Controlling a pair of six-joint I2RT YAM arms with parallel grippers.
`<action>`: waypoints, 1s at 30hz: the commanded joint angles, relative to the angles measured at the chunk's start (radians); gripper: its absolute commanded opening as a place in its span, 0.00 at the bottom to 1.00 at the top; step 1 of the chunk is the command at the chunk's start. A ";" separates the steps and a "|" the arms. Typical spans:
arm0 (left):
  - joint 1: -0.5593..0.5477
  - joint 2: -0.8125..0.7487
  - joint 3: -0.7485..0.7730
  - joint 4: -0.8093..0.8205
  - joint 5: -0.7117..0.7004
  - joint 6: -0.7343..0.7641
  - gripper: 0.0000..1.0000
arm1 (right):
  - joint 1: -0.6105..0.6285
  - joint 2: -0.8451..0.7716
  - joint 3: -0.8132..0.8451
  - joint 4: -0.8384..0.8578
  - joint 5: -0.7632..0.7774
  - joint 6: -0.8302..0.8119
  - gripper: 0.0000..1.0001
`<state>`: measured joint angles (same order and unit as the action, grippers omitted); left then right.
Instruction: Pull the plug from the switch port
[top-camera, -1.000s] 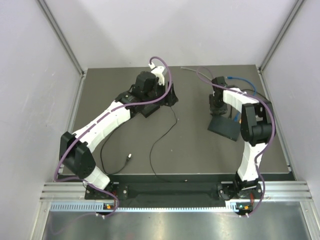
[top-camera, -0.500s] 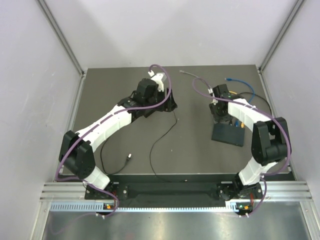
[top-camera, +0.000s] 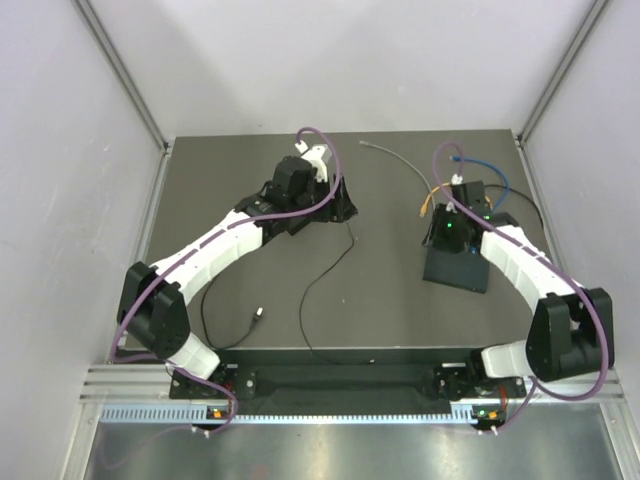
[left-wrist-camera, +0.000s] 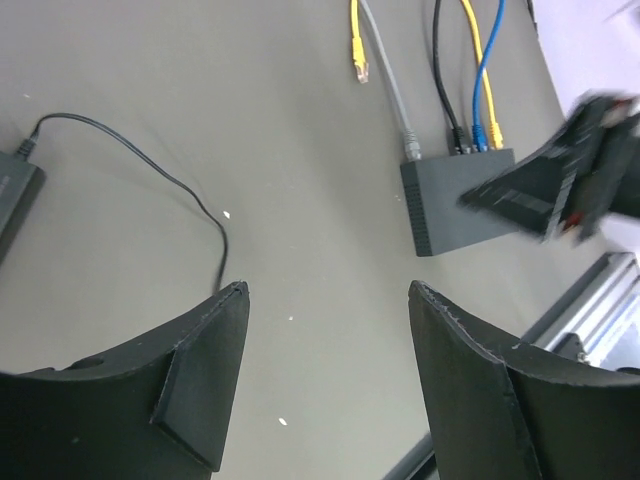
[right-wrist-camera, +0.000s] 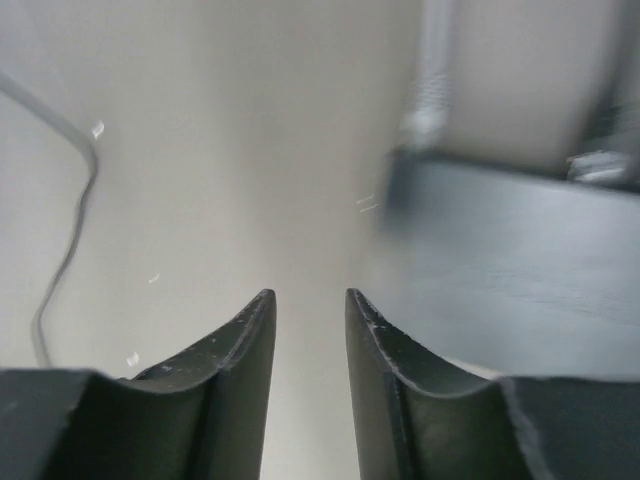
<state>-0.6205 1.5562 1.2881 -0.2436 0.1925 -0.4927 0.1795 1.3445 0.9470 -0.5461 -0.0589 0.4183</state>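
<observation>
- From above, the left claw (top-camera: 340, 207) hung over the far middle of the table (top-camera: 250, 200), well apart from the switch (top-camera: 455, 272).
- The right claw (top-camera: 440, 235) hung over the far edge of the switch.
- The switch lay on the right part of the table. Its long side ran left to right, a bit tilted, and its cords left from the far side.
- In the left wrist view, the left claw (left-wrist-camera: 328, 290) was wide open. It held nothing and hung over the table.
- Four plugs sat in the switch ports (left-wrist-camera: 465, 148): one gray, one black, one blue and one yellow.
- One loose yellow plug (left-wrist-camera: 359, 70) lay on the table, apart from the switch.
- One black block (left-wrist-camera: 12, 200) with a thin cord (left-wrist-camera: 150, 165) lay at the left edge.
- In the right wrist view, which was blurry, the right claw (right-wrist-camera: 308, 295) was open only a little and held nothing.
- The switch (right-wrist-camera: 520, 250) lay just to its right.
</observation>
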 joint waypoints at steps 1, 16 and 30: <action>0.002 -0.027 0.014 0.050 0.028 -0.059 0.70 | 0.063 0.036 -0.007 0.083 -0.121 0.108 0.33; -0.005 0.166 0.180 0.027 0.114 -0.129 0.70 | 0.155 0.180 -0.026 -0.028 0.290 0.048 0.32; -0.041 0.395 0.452 -0.221 0.248 -0.093 0.69 | -0.135 -0.188 -0.130 -0.250 0.202 0.088 0.35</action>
<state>-0.6430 1.9522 1.6962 -0.4038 0.3706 -0.6033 0.0696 1.1927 0.7452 -0.7292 0.2028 0.5022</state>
